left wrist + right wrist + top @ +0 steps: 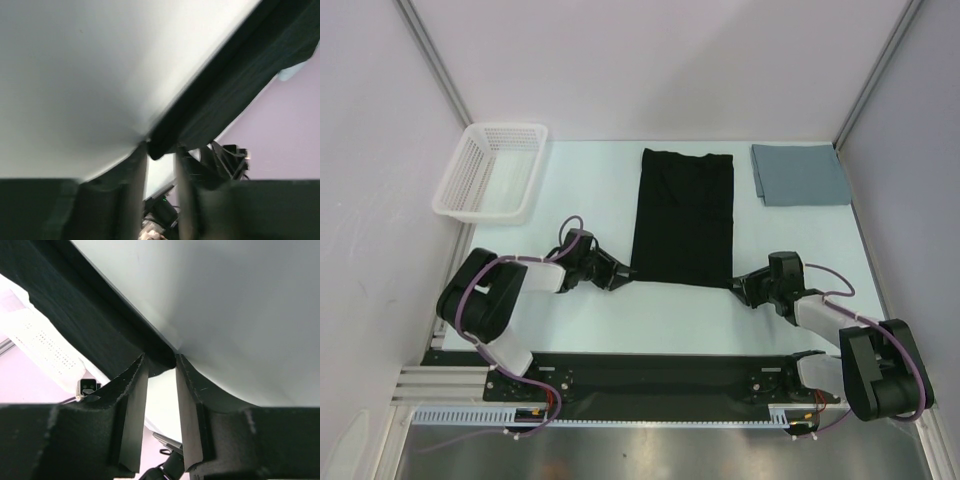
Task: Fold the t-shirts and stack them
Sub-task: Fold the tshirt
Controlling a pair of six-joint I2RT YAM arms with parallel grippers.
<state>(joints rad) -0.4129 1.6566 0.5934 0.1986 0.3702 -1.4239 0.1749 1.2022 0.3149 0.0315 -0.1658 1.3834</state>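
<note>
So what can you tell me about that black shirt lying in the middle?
The black shirt is plain, soft cloth, already folded into a tall flat rectangle on the pale table, between the white basket and the folded grey-blue shirt, touching neither. The left hand is at its near left corner and the right hand at its near right; the wrist views show each corner between parted fingers.

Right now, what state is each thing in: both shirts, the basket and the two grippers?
black t-shirt: folded into a long rectangle, flat at the table's centre, near corners at the grippers.
grey-blue t-shirt: folded, lying flat at the far right, apart from the black one.
basket: upright at the far left, looks empty.
left gripper: open, at the near left corner.
right gripper: open, at the near right corner.
</note>
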